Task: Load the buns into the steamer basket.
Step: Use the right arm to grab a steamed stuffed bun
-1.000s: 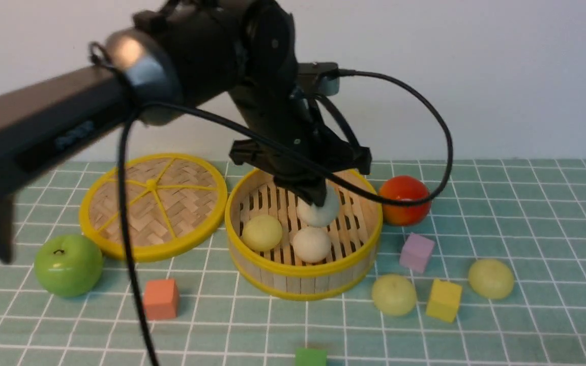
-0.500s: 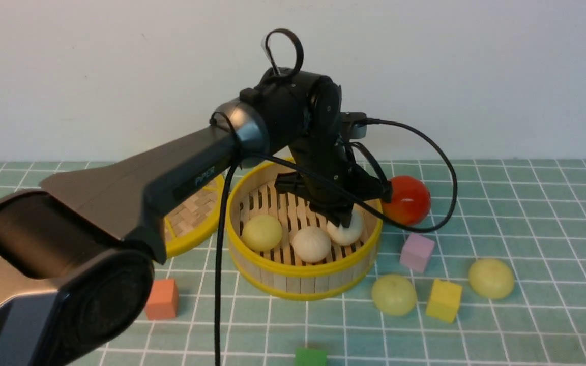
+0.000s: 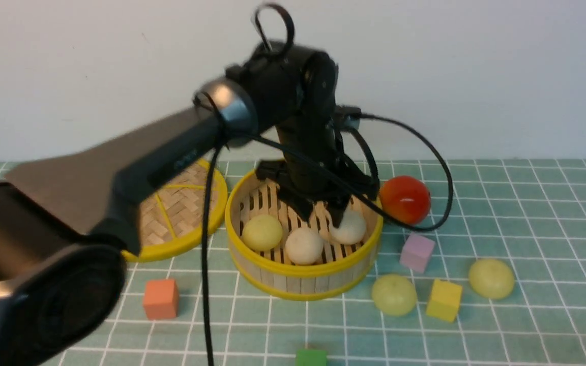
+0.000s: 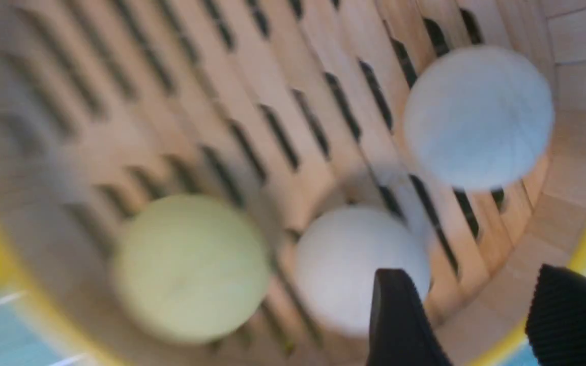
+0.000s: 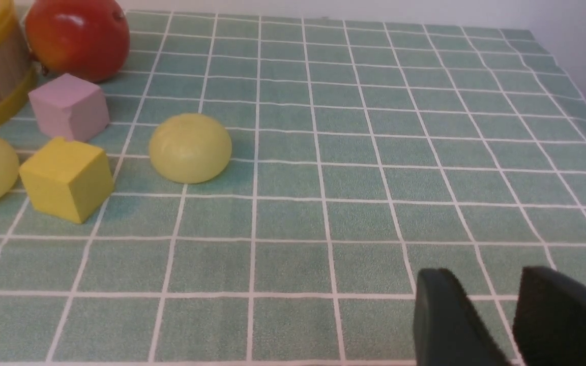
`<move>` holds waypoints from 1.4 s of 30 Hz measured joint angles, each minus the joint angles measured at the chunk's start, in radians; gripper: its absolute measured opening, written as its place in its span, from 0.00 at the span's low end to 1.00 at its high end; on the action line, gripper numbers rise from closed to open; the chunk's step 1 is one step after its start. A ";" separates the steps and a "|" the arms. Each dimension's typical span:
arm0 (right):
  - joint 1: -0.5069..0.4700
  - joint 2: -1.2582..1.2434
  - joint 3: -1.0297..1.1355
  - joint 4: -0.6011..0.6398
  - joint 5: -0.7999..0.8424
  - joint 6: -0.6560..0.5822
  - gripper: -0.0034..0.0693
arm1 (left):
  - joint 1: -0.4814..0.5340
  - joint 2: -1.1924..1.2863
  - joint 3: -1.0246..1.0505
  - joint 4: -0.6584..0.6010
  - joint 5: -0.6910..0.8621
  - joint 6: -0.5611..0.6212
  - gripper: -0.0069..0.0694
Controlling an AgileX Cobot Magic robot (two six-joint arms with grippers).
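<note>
Left jaws wide and empty above our round yellow-rimmed bamboo steamer basket (image 3: pixel 298 280), frame centre, three small matte buns (image 3: pixel 303 245) inside, our right jaws narrow, empty.

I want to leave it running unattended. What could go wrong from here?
The left jaws stand open low over the basket, right beside a white bun. Pulling out could knock it or snag the rim. Outside on the table, one green bun and a second green bun flank a yellow block. Grasping either may bump the block and send a bun rolling away.
</note>
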 joint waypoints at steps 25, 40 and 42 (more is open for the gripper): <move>0.000 0.000 0.000 0.000 0.000 0.000 0.38 | -0.002 -1.269 1.314 -0.028 -0.210 -0.117 0.07; 0.000 0.000 0.000 0.000 0.000 0.000 0.38 | -0.002 -1.776 1.501 -0.036 -0.428 -0.118 0.07; 0.000 0.000 0.000 0.000 0.000 0.000 0.38 | -0.002 -1.782 1.501 -0.036 -0.428 -0.118 0.07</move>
